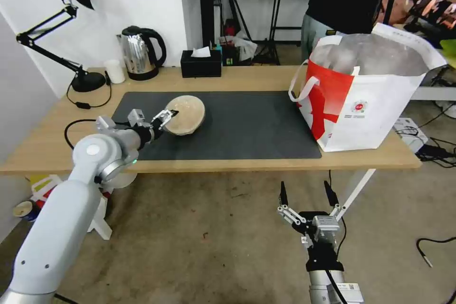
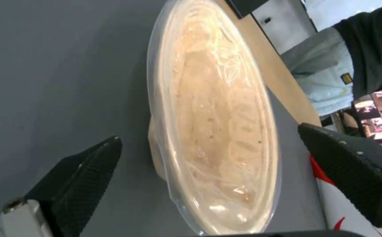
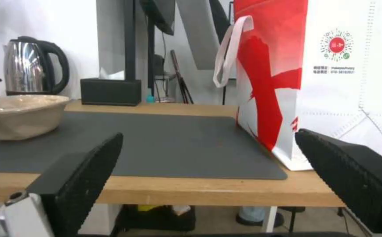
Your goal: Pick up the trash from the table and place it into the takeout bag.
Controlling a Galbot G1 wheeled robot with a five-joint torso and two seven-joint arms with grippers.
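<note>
I have the left gripper (image 1: 167, 116) extended over the near-left part of the dark grey mat (image 1: 247, 123), at the near rim of the round beige-brown bowl (image 1: 186, 114); from the head view the fingertips appear to meet the rim, but I cannot tell whether they touch it. In the left wrist view the gripper (image 2: 208, 154) has its jaws spread wide, one black finger (image 2: 85, 177) on either side of the bowl (image 2: 217, 131), and nothing is clamped between them. The bowl stands on the mat, lined with a crumpled clear film that shows pale residue. The table (image 1: 47, 142) carries the mat along its middle, and the takeout bag (image 1: 370, 99) stands upright at the right end, overlapping the mat's right edge, its mouth open to the silver lining and a white strap handle hanging on its left side; it is well apart from the bowl. The right gripper (image 1: 308, 194) is parked low in front of the table, below the tabletop edge, pointing upward with its jaws wide apart and empty. Its wrist view looks level across the tabletop, with the bowl (image 3: 19, 115) on one side and the bag (image 3: 314, 82) on the other. A desk lamp (image 1: 71, 33), a kettle (image 1: 141, 52) and a black tissue box (image 1: 201, 63) line the far edge.
</note>
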